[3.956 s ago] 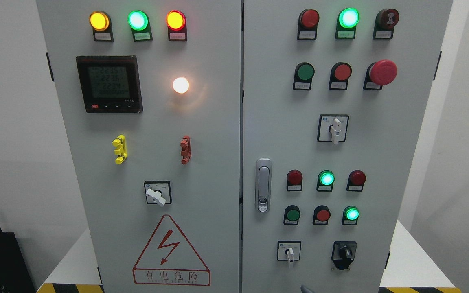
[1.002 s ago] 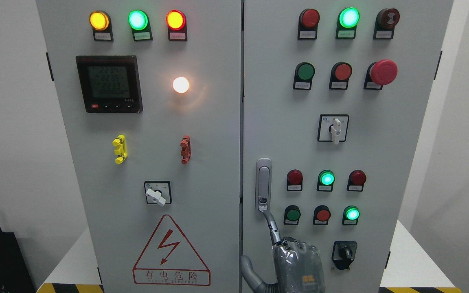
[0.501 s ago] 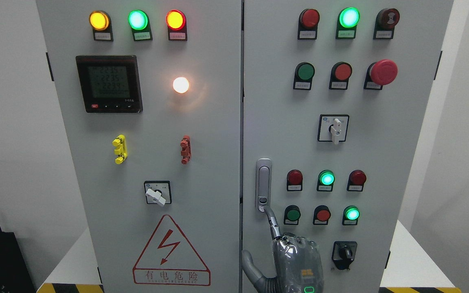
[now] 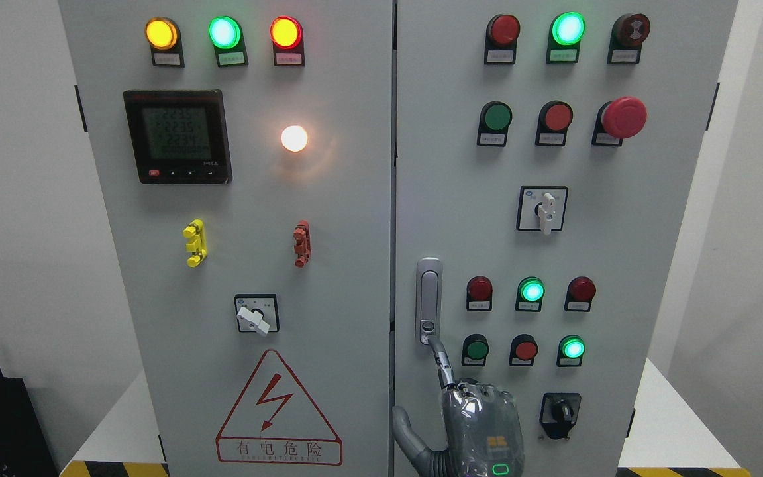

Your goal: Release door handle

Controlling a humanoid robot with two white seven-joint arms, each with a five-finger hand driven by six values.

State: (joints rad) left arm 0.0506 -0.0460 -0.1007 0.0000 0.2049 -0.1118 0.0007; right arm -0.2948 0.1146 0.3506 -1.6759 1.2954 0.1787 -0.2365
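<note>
The silver door handle [image 4: 428, 301] stands upright at the left edge of the cabinet's right door [image 4: 448, 199], lying flush in its recess. My right hand [image 4: 481, 424] comes up from the bottom edge just below it, wrapped in clear film. Its index finger [image 4: 442, 361] is stretched upward and its tip touches the handle's lower end by the lock. The thumb [image 4: 403, 427] sticks out to the left, the other fingers are curled, and the hand holds nothing. The left arm is out of view.
Grey two-door control cabinet. The left door [image 4: 348, 212] carries a meter [image 4: 177, 136], lamps, a rotary switch [image 4: 255, 314] and a warning triangle [image 4: 278, 411]. Pushbuttons [image 4: 476, 349] and lit green lamps [image 4: 531, 290] sit right of the handle, with a black selector [image 4: 559, 415] beside my hand.
Four seconds ago only a grey fingertip was in view at the bottom edge. Over the last second my right hand stayed almost still, keeping the index fingertip at the handle's lower end. The handle itself has not moved.
</note>
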